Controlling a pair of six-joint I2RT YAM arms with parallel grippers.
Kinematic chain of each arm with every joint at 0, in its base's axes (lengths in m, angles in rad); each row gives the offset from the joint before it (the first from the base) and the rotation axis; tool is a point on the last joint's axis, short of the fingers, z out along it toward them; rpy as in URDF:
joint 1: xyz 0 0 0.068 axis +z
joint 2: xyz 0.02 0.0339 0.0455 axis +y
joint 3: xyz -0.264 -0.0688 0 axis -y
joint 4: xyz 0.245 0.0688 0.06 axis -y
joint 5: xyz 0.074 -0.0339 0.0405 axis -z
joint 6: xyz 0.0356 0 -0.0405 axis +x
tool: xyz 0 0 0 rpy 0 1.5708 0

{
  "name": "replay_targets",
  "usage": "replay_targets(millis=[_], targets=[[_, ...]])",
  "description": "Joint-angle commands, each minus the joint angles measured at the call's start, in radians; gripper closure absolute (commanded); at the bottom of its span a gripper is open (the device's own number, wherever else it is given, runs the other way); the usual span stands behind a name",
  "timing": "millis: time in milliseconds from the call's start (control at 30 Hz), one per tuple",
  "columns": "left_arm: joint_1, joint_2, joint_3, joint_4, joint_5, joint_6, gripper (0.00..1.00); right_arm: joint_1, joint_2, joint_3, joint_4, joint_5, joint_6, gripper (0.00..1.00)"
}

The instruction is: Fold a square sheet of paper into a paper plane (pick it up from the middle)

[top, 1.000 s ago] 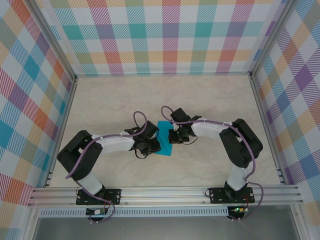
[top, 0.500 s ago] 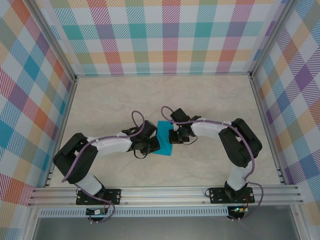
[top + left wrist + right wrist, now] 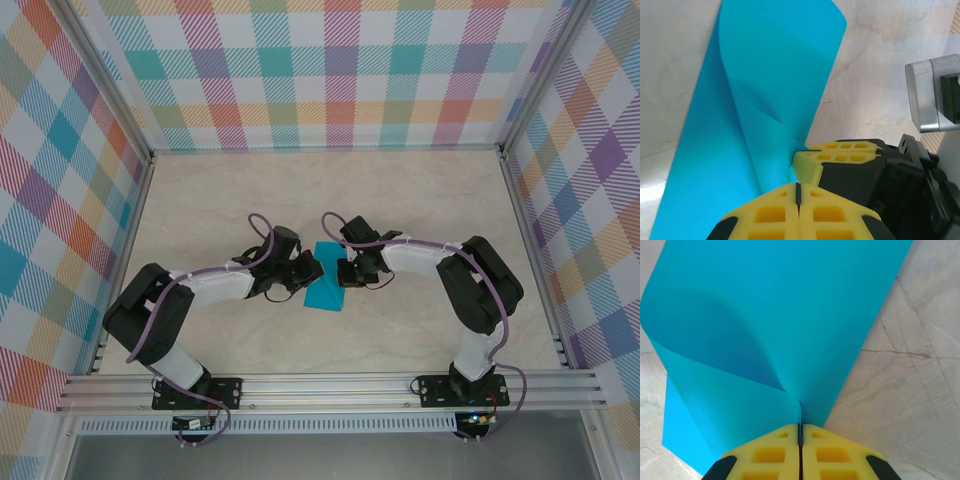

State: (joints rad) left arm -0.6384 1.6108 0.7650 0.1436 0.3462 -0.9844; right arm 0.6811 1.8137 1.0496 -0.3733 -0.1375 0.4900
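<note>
Teal sheet (image 3: 790, 315) vanishes behind the closed left gripper (image 3: 798, 192) and right gripper (image 3: 800, 432).

My black-and-white arms (image 3: 215, 285) carry purple cables (image 3: 430, 243); my left gripper (image 3: 798, 184) and right gripper (image 3: 800, 426) end in yellow waffle-patterned fingers (image 3: 767, 455).

Pale marbled table (image 3: 420, 200), square sheet of paper (image 3: 325, 295) at its middle, partly curled upward.

Top camera, high and behind, looks steeply down over the whole worktop (image 3: 420, 200); both wrist cameras sit close on the paper (image 3: 325, 295) it also sees.
</note>
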Motion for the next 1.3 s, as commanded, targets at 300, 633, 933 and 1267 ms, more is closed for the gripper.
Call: replay_targets(millis=[300,633,933,1267], targets=[[0.007,0.135,0.072,0.079,0.027,-0.009,0.99,-0.001,0.027,0.026,-0.036,0.023,-0.002,0.93],[0.006,0.191,0.041,0.086,0.002,-0.009,0.99,-0.001,0.033,0.06,-0.055,0.026,-0.007,0.93],[0.005,0.23,-0.002,0.11,-0.017,-0.032,0.99,-0.001,-0.028,0.084,-0.077,0.013,0.001,0.79],[0.005,0.219,-0.002,0.099,-0.017,-0.023,0.99,0.0,-0.174,-0.002,-0.059,-0.01,0.065,0.65]])
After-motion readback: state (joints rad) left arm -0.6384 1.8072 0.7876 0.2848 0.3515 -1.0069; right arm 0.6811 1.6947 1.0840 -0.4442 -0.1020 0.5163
